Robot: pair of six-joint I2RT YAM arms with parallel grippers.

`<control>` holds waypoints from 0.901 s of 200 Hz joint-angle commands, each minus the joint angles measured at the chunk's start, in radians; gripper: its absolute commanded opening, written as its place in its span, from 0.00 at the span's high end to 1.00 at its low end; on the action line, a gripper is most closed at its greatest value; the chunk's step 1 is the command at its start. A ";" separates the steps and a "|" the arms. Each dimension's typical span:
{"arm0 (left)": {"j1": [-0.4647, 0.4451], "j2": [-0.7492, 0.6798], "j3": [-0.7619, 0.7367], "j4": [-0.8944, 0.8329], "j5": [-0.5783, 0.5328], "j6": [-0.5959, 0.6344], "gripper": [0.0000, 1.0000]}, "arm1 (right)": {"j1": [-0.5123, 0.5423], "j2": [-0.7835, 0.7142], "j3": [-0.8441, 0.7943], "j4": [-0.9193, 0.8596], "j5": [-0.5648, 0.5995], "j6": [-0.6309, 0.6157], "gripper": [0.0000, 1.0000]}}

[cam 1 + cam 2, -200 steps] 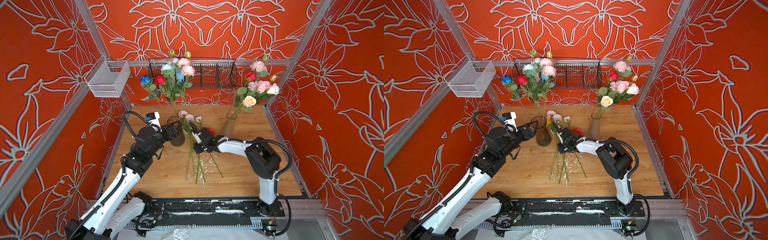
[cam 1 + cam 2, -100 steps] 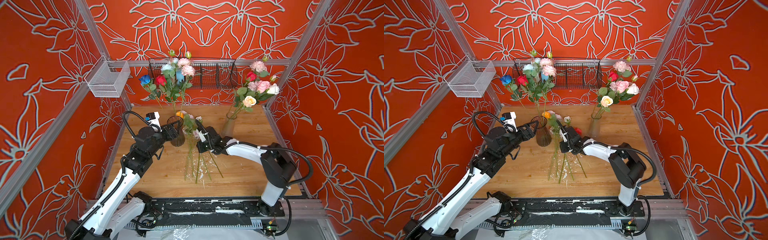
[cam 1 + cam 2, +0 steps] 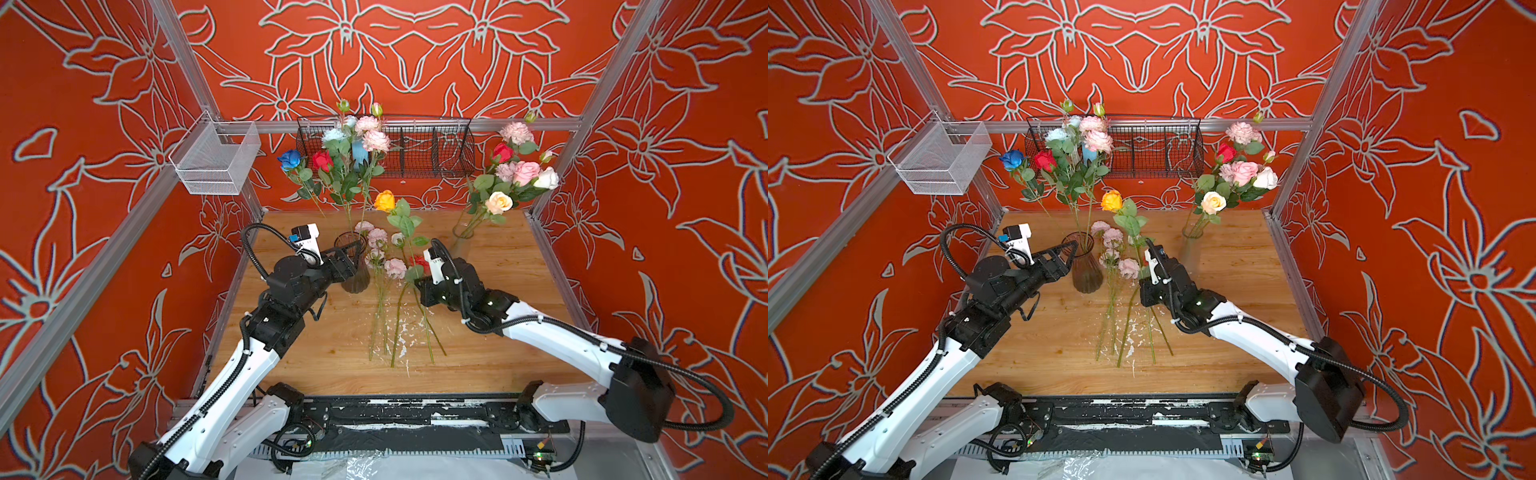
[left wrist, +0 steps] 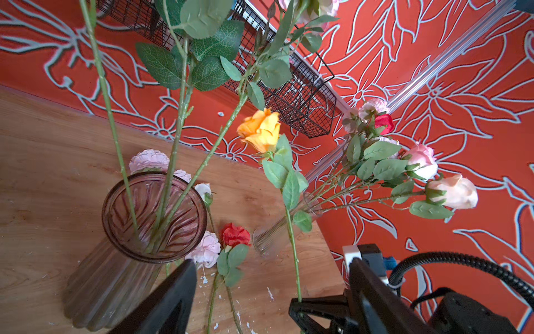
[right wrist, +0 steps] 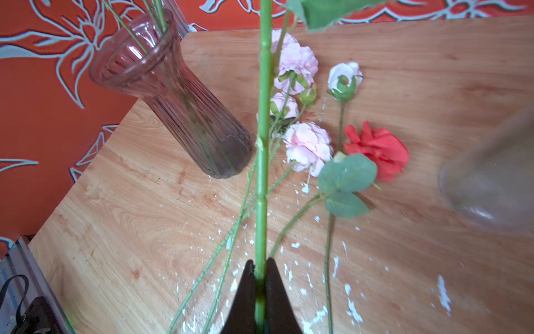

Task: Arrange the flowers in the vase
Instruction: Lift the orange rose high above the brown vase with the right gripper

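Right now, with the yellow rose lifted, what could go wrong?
The right pincer grips the yellow rose far below its bloom, so it may swing or twist. The dark vase already holds three stems; its leaves could snag there. The open left pincer sits close beside the vase and might tip it.

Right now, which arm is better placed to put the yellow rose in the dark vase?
Likely right: the right hand grips the yellow rose by its stem, upright beside the dark vase. The left hand is open and empty by that vase.
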 commanded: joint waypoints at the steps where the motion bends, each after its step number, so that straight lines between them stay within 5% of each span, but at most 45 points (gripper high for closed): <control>1: -0.004 -0.017 -0.010 0.030 -0.001 0.013 0.17 | 0.008 -0.041 -0.034 0.024 0.030 0.032 0.99; 109: -0.002 -0.070 -0.017 0.010 -0.096 0.044 0.15 | 0.022 -0.171 -0.109 0.220 0.072 -0.003 0.99; 180: 0.031 -0.186 -0.058 -0.010 -0.383 0.076 0.12 | 0.024 -0.028 0.089 0.572 0.047 -0.180 0.99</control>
